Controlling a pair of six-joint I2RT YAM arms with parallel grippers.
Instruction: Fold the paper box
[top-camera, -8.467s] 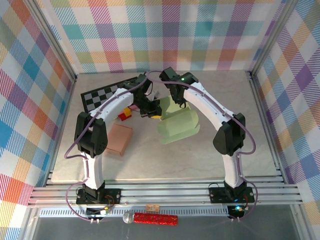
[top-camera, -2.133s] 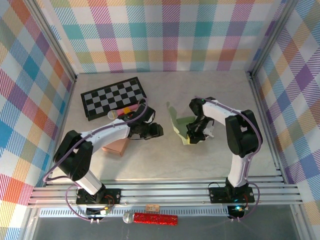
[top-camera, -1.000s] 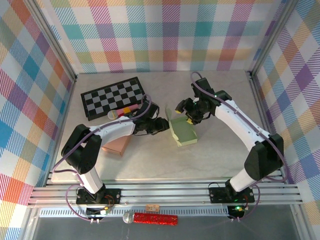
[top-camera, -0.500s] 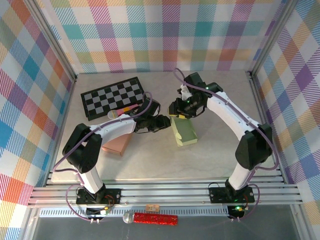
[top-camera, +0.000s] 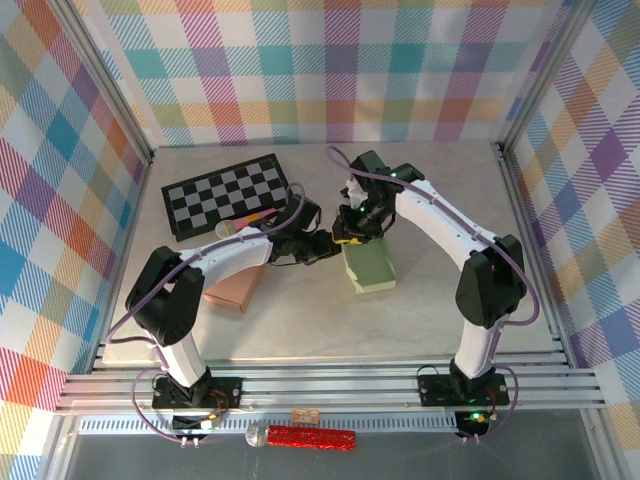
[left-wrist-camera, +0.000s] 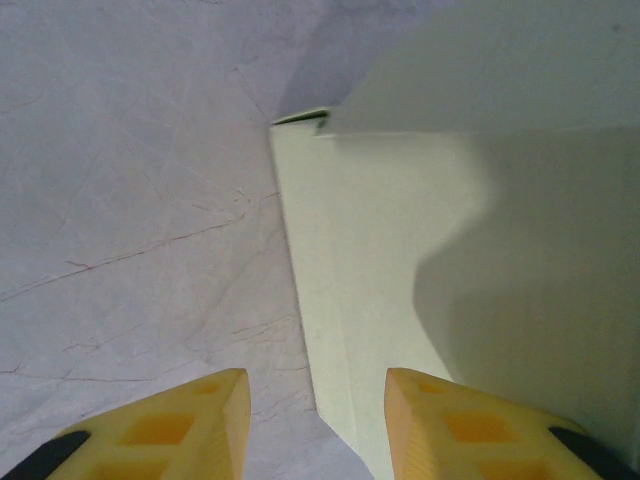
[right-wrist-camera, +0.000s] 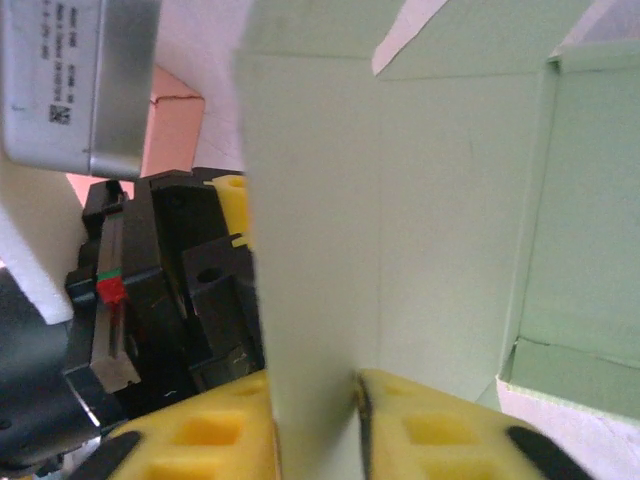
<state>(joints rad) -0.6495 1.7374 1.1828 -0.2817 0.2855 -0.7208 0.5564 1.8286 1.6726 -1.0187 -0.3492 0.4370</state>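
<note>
Pale green paper box (top-camera: 369, 270) lies near the middle of the table (top-camera: 300, 325), and at its far end the right gripper (right-wrist-camera: 315, 425) is closing on one of its panels with yellow fingers. Just left of the box, the left gripper (left-wrist-camera: 318, 415) has its fingers part-way apart and holds nothing, with the box's edge lying between them. Farther left sit a pink box (top-camera: 235, 287) and a checkered mat (top-camera: 228, 195)
</note>
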